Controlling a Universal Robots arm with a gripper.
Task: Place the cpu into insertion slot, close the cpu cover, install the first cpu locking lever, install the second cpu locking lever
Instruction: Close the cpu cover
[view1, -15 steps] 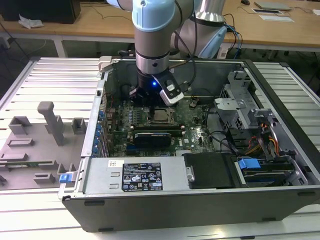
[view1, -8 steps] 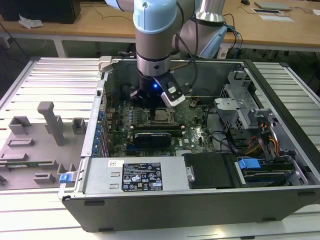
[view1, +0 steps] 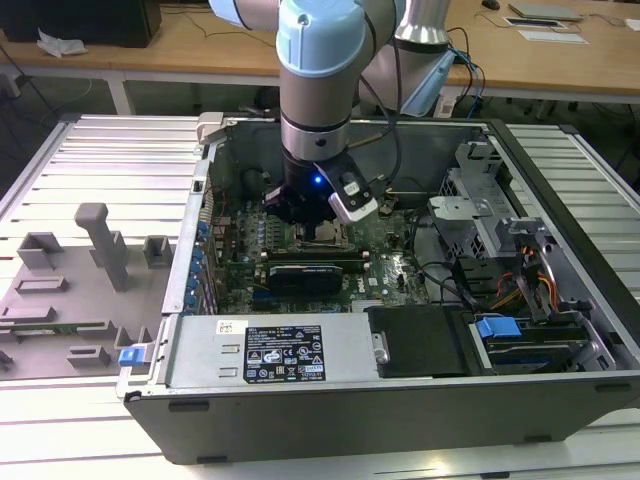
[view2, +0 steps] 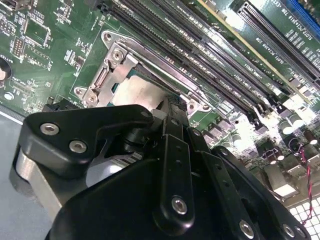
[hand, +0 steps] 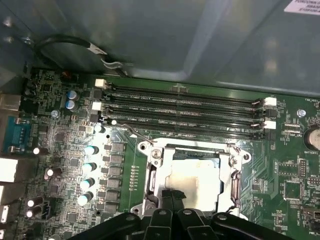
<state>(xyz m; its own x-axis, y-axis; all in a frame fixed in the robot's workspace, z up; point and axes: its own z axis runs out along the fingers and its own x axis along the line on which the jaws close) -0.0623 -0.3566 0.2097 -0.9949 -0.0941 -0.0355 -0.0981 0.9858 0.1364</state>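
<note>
Middle of the exterior view, inside the open computer case (view1: 420, 395): long memory slots (hand: 185, 107) run just beside the insertion slot (hand: 190, 151), where the cpu (hand: 200, 175) lies. The gripper (hand: 172, 199), fingers pressed together, meets its edge.

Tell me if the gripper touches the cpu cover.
Cannot tell: in the first wrist view the gripper overlaps the cpu cover edge, hiding any gap.

My gripper (view2: 169, 111): matt black links, bright steel screws; cpu (hand: 192, 175): dull silver-grey metal top; cpu cover (hand: 233, 172): bare glinting steel; motherboard (hand: 125, 165): glossy green; my arm (view1: 315, 60), exterior view's upper centre: smooth pale-blue shell.
</note>
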